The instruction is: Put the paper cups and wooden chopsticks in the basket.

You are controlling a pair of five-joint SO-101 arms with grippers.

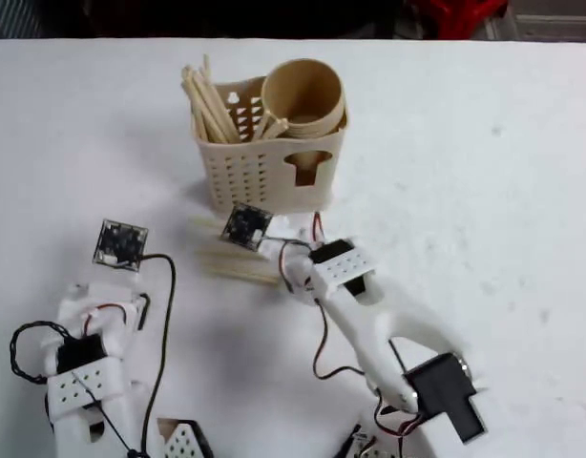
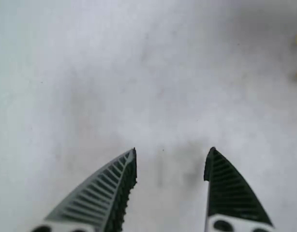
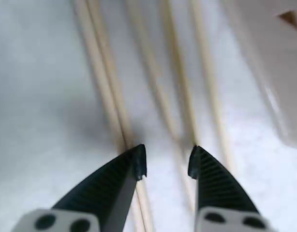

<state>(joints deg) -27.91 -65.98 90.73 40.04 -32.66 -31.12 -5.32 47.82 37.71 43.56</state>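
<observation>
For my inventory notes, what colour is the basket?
The basket is cream with small holes, clearest in the high view.

no readable text, labels, numbers or signs anywhere

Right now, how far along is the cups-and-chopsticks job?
Done: paper cups and a bundle of chopsticks sit in the basket. In hand: nothing gripped; the right gripper is open over loose chopsticks on the table by the basket, the left gripper open over bare table. Remaining: those loose chopsticks.
</observation>
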